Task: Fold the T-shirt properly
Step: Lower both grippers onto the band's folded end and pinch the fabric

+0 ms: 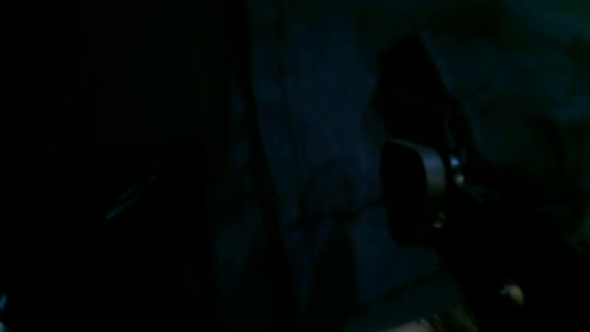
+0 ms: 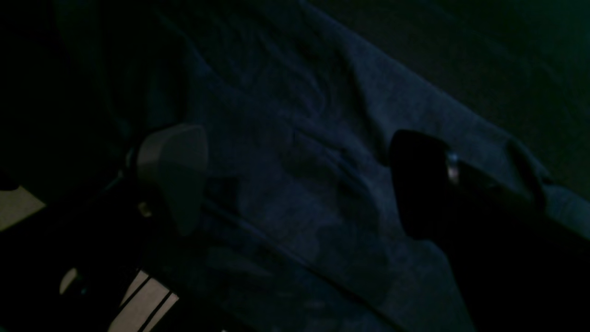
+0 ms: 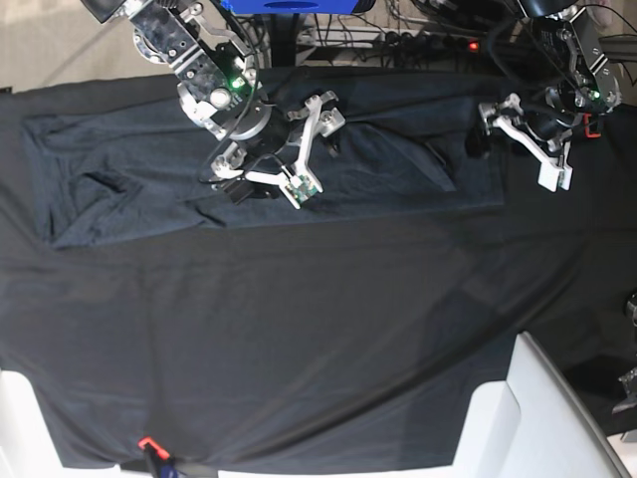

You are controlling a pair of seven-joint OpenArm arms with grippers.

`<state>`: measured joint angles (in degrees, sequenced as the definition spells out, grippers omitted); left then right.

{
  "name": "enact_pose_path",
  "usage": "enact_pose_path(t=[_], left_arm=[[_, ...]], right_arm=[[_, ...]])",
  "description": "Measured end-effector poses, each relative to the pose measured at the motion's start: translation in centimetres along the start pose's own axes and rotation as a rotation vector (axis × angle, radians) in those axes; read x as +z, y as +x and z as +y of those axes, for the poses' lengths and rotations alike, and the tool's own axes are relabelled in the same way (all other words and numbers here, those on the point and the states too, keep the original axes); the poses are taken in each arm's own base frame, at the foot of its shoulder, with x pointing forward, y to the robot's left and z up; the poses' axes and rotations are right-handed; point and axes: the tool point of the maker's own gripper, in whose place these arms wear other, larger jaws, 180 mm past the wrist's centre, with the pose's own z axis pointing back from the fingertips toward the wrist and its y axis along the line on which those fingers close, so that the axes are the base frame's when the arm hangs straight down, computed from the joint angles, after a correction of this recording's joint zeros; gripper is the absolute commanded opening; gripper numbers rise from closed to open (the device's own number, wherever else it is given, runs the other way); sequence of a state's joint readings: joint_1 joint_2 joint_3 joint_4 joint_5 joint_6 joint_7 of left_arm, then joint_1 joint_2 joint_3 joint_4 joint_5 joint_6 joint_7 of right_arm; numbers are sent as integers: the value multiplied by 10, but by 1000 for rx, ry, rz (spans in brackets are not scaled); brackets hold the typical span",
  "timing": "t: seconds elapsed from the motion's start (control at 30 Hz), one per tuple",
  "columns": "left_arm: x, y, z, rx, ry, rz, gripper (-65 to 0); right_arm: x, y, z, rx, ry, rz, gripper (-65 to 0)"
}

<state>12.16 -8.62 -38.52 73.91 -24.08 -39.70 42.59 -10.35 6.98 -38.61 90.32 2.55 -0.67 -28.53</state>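
The dark slate-grey T-shirt (image 3: 398, 169) lies as a long wrinkled band across the far part of the table, with a bunched sleeve at its left end. My right gripper (image 3: 312, 149) hovers over the shirt's middle, fingers spread wide and nothing between them. In the right wrist view that gripper (image 2: 295, 180) stands open above the creased T-shirt (image 2: 299, 115). My left gripper (image 3: 526, 144) is at the shirt's right end, open and holding nothing. The left wrist view is very dark. It shows one finger (image 1: 415, 184) beside folds of the T-shirt (image 1: 313, 138).
A blacker, smoother cloth (image 3: 299, 339) covers the whole table. White panels (image 3: 537, 418) stand at the near right corner. A red clip (image 3: 147, 444) sits on the near edge. Cables and arm bases crowd the far edge.
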Motion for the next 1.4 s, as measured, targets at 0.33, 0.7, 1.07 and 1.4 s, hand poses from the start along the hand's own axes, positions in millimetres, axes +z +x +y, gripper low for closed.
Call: enact_pose_path(t=[0.33,0.7,1.07,1.4], left_arm=[[-19,1,-12,38,-91,-82,-86],[-5,-21,-18,30,-104,-62,-87],[-6,-26,-15,35,-100,-49,-265],[-15,-27,-16,19,-90,16,-650]], right_arm=[[0,-1,1,-2,3,3,-78],[0,-2,2,-3,3,4,-78],[0,1,3,-6,5,-2,-78],[0,1,3,-6,5,-1,-80]])
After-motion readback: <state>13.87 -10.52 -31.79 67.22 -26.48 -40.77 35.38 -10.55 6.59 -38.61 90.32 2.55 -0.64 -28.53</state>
